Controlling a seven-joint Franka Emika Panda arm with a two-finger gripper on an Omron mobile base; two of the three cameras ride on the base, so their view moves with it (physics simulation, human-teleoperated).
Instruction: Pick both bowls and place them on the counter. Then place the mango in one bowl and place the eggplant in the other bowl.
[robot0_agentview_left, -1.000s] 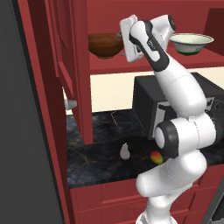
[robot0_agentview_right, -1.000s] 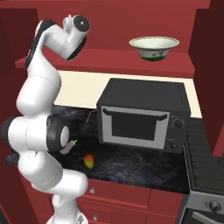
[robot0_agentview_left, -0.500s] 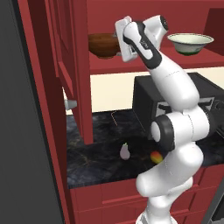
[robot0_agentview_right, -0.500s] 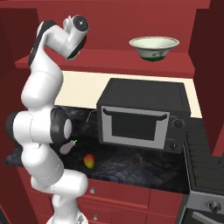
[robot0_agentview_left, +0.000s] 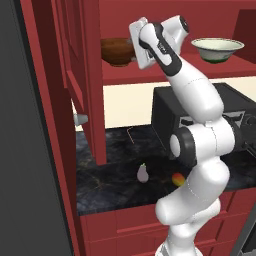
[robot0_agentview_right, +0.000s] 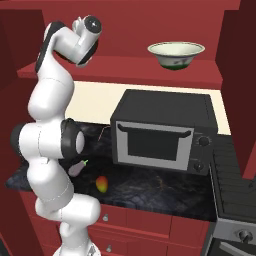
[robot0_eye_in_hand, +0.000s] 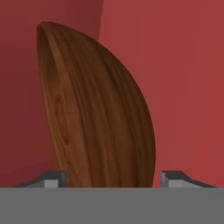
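Reaching up to the red shelf (robot0_agentview_left: 150, 75), your gripper (robot0_eye_in_hand: 109, 177) has jaws spread w/ the wood bowl (robot0_eye_in_hand: 94, 113) between them; can't tell if gripped. Likely rigid, glossy, maybe slick: take it across the rim. Cream bowl (robot0_agentview_right: 176, 54) sits far right; mango (robot0_agentview_right: 101, 184), eggplant (robot0_agentview_left: 143, 173) on bench (robot0_agentview_left: 115, 180).

Up on the red shelf (robot0_agentview_left: 165, 75) the wooden bowl (robot0_eye_in_hand: 94, 113) sits tight against the cabinet side wall (robot0_agentview_left: 82, 75), closing off that flank. Open shelf board runs clear between it and the white bowl (robot0_agentview_left: 218, 50). Below, the microwave (robot0_agentview_right: 162, 132) blocks the counter's (robot0_agentview_right: 150, 187) right half; the mango (robot0_agentview_right: 101, 184) and eggplant (robot0_agentview_left: 143, 173) dot the free left patch.
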